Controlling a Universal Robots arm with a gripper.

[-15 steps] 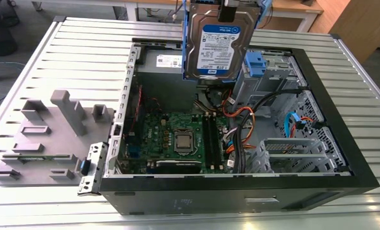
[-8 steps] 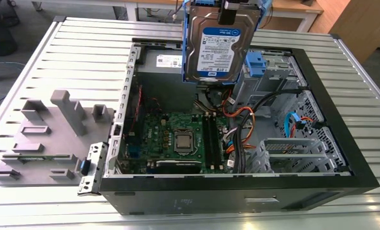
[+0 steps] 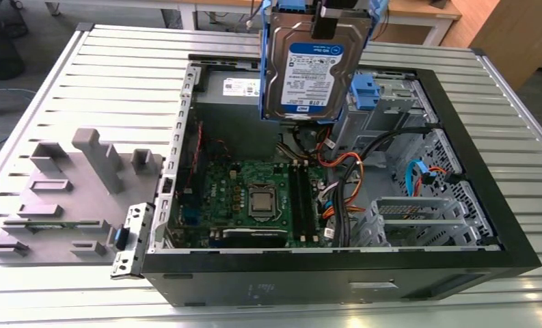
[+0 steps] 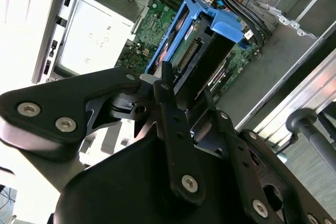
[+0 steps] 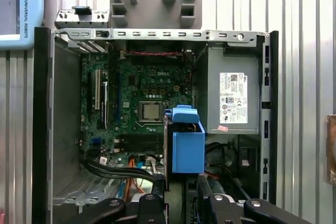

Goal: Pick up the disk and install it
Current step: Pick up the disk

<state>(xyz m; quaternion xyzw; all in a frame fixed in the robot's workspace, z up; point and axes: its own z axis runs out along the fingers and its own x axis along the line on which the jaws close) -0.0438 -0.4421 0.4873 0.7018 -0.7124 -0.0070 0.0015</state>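
Above the open computer case [image 3: 298, 287], over the end where the power supply [image 5: 231, 93] is sitting, the end effector [image 3: 329, 26] is clenching the disk [image 3: 305, 75] by its upper end. In the second wrist view we are seeing the black fingers [image 4: 167, 85] pressing on that end from both sides. The disk is hanging upright in the air with its white-and-blue label facing the exterior view, and its blue rails [image 4: 220, 23] are running down both long sides. In the first wrist view we are looking down along it edge-on, with the green motherboard [image 3: 252, 184] showing to one side and the power supply to the other. Inside the case, black and orange cables [image 3: 377, 145] are curving beside the motherboard, and a grey perforated drive cage [image 3: 417, 219] is sitting near the case's front corner on the exterior view's right. The case is lying on its side on the slatted metal desk [image 3: 61, 82]. A grey fixture [image 3: 79, 184] with upright blocks is resting just beside the case, toward the desk's edge on the exterior view's left.
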